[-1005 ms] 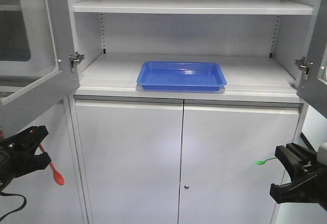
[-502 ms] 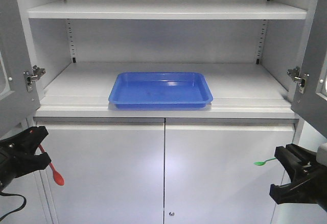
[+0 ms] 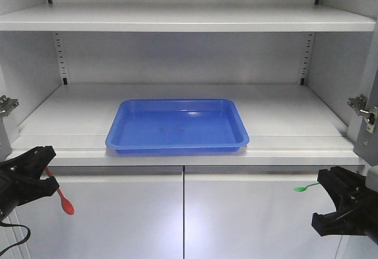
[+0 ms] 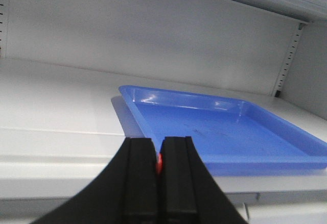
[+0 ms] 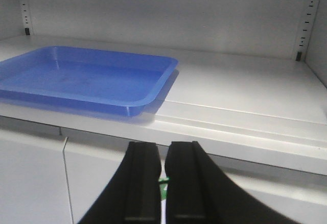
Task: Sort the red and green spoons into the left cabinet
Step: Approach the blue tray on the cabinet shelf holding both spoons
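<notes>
The light grey left cabinet (image 3: 295,111) fills the front view with its shelves open. A shallow blue tray (image 3: 177,126) sits on its lower shelf, seen also as the blue tray (image 4: 230,132) and the blue tray (image 5: 82,78) in the wrist views. My left gripper (image 3: 42,164) is shut on the red spoon (image 3: 64,201), whose bowl hangs down at lower left, below shelf level. A sliver of the red spoon (image 4: 159,162) shows between the pads. My right gripper (image 3: 328,183) is shut on the green spoon (image 3: 302,187), whose bowl points left; the green spoon (image 5: 162,181) peeks between the fingers.
An upper shelf (image 3: 189,20) spans the cabinet above the tray. Closed lower doors (image 3: 183,217) stand below the shelf edge. Door hinges (image 3: 361,104) show at both sides. Bare shelf (image 5: 245,96) lies to the right of the tray.
The cabinet and tray have grown larger and shifted in the front view, so the base has come closer and moved sideways. Both grippers keep their places in the frame with their spoons.
</notes>
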You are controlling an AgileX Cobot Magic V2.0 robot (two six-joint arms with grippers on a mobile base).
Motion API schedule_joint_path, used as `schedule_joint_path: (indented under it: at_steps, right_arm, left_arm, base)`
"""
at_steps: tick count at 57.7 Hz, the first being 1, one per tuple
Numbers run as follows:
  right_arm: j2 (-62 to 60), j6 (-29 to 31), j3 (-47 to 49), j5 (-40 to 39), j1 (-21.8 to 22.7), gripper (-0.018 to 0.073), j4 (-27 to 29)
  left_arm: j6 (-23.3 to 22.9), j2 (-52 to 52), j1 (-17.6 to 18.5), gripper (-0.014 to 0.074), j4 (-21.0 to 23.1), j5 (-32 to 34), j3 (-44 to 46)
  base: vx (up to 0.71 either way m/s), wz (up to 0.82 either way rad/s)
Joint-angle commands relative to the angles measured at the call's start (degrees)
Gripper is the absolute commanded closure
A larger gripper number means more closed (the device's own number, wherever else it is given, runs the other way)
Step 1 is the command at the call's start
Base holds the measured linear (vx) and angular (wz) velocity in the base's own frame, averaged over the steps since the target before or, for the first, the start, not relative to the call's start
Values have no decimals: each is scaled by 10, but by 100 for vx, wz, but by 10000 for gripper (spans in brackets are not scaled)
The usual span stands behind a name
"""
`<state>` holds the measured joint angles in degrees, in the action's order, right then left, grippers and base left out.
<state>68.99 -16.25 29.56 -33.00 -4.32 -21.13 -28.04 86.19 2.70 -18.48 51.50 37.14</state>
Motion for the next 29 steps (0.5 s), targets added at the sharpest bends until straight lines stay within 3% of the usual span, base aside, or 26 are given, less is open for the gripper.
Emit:
schedule_joint_path:
  at_steps: [1, 29]
  right_arm:
    - [-11, 2, 16, -45, 2, 568, 5]
    - [-11, 2, 16, -45, 2, 568, 5]
  left_arm:
    - [-3, -18, 2, 603, 12, 45, 14]
    - [-3, -18, 2, 603, 12, 45, 14]
  base:
    - [26, 1]
    - [21, 6]
